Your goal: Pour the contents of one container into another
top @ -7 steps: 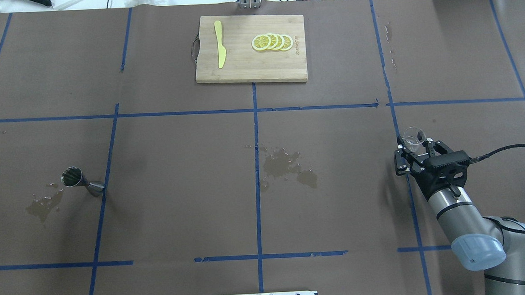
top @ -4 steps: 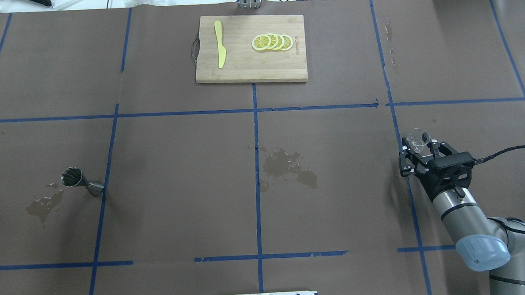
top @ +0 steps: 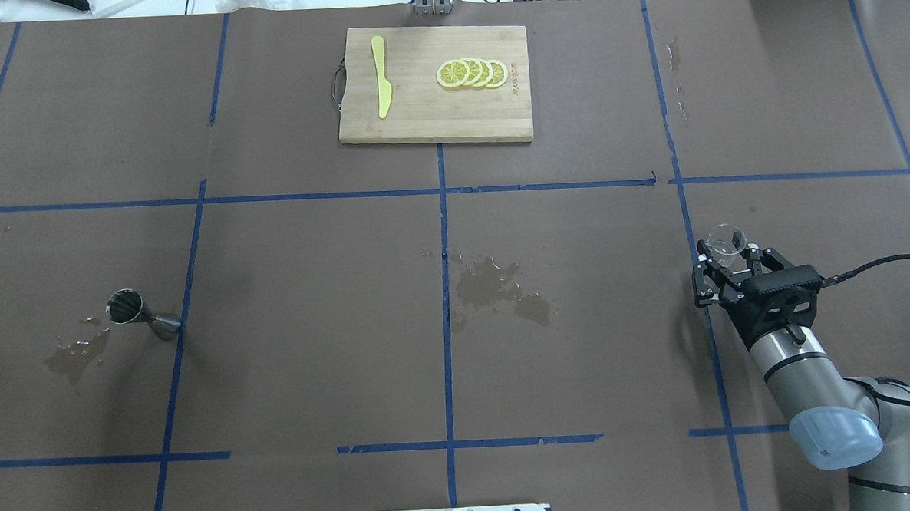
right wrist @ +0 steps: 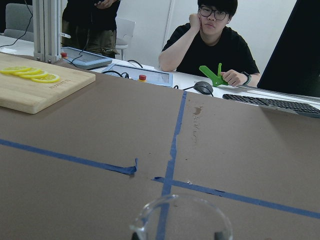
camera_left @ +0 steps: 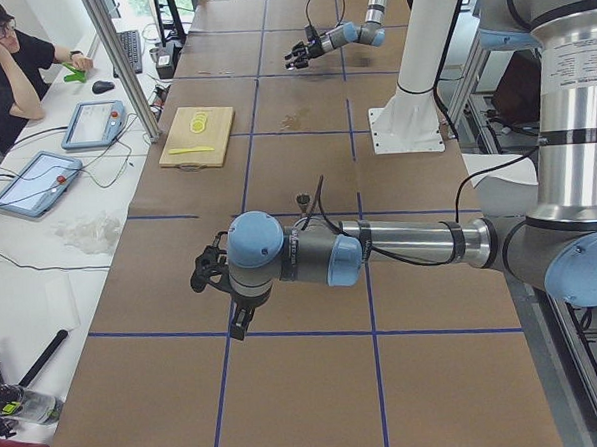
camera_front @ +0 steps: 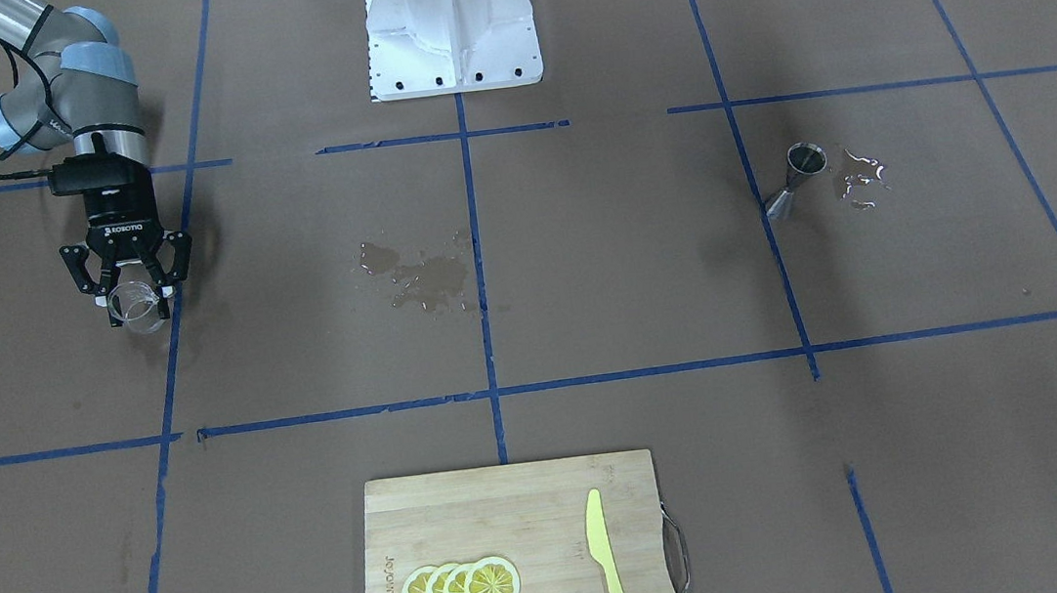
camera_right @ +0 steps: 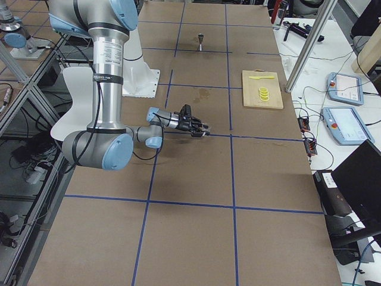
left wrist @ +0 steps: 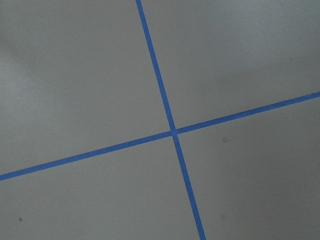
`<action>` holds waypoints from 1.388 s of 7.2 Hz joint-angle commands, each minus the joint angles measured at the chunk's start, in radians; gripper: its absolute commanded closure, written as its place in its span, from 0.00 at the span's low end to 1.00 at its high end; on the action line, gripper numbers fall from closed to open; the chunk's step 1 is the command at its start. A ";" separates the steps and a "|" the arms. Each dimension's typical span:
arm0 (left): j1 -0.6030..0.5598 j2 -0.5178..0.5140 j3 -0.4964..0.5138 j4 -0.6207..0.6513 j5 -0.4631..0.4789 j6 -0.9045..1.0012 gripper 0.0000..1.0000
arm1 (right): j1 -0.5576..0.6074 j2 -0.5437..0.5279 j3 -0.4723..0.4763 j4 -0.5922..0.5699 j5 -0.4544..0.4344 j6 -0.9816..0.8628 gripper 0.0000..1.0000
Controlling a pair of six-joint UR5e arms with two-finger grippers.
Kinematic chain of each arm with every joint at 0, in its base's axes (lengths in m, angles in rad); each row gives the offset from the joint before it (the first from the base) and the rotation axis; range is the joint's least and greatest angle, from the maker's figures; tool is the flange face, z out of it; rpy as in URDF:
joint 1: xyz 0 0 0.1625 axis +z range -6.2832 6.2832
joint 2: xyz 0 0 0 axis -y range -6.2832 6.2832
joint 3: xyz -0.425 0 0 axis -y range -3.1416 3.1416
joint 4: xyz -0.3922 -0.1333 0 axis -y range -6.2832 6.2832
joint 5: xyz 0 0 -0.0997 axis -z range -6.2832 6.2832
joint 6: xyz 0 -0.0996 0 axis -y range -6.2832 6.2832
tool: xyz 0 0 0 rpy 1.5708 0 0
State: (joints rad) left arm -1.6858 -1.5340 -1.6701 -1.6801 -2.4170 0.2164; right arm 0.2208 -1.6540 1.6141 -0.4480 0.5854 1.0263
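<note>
The small clear glass beaker (top: 726,241) stands upright at the right of the table, with my right gripper (top: 728,259) shut on it. In the front-facing view the beaker (camera_front: 137,306) sits between the black fingers (camera_front: 111,303). Its rim (right wrist: 182,217) fills the bottom of the right wrist view. The steel jigger (top: 141,315) stands far off at the left by a blue tape line, next to a wet patch; the front-facing view also catches this jigger (camera_front: 796,178). My left gripper (camera_left: 209,280) hovers over bare table; I cannot tell whether it is open or shut.
A wooden cutting board (top: 434,126) with lemon slices (top: 471,73) and a yellow knife (top: 380,76) lies at the far middle. A spill stain (top: 499,288) marks the table centre. A seated person (right wrist: 214,42) is beyond the table's far edge.
My right gripper has shifted a little to the right and slightly back, carrying the beaker with it. The jigger has not moved.
</note>
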 commanded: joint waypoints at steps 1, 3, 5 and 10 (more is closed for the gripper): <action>0.002 0.000 0.000 -0.003 -0.001 0.000 0.00 | -0.003 0.002 -0.020 0.000 0.002 0.050 1.00; 0.006 0.000 0.001 -0.003 -0.001 0.000 0.00 | -0.003 0.003 -0.020 0.000 0.002 0.058 0.91; 0.009 0.000 0.001 -0.003 -0.001 0.000 0.00 | -0.004 0.006 -0.020 0.000 0.004 0.058 0.76; 0.009 0.000 0.001 -0.004 -0.001 0.000 0.00 | -0.015 0.008 -0.026 0.000 0.004 0.090 0.62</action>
State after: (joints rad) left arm -1.6767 -1.5340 -1.6690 -1.6832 -2.4176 0.2163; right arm 0.2087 -1.6460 1.5914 -0.4479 0.5890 1.0982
